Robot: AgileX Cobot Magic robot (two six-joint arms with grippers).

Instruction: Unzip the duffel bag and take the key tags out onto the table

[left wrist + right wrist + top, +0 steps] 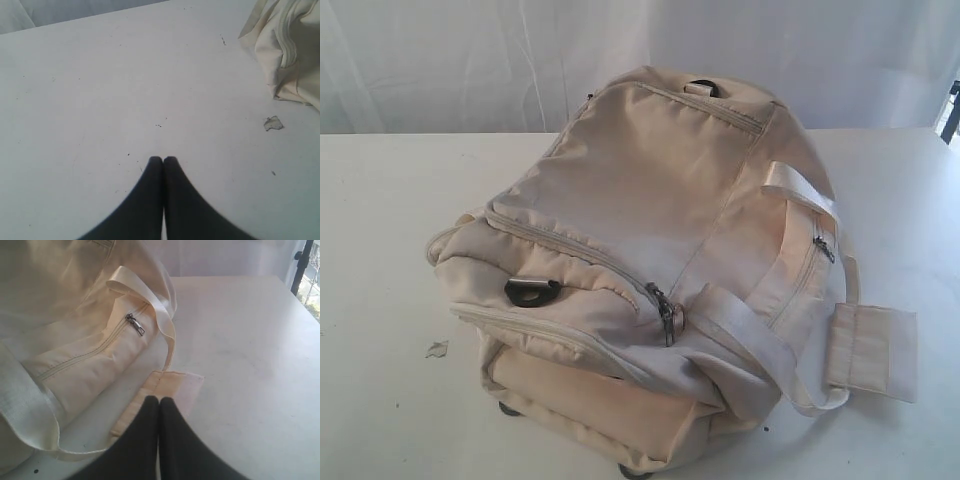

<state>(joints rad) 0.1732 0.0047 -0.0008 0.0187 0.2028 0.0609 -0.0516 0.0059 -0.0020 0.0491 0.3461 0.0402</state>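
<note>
Two pairs of dark fingers, and both are pressed together with nothing between them. The left gripper (163, 159) hangs over bare table (100, 90), its fingers (147, 195) meeting tip to tip. A small greyish scrap (273, 123) lies near it on the white surface, and past that is a corner of the duffel bag (290, 50). The right gripper (159, 399) is likewise closed on nothing. Its tips are well short of the cream handle wrap (172, 382), which lies flat on the table beside the bag. A pale webbing strap (150, 297) rises from the wrap over a side pocket whose zip looks shut, with a metal zipper pull (135, 324) at its end.

In the exterior view the bag fills the centre of the frame from the upper middle to the lower edge, resting on the table. The handle wrap sits at the lower right, a black D-ring (530, 292) left of centre, and the scrap at the lower left.
</note>
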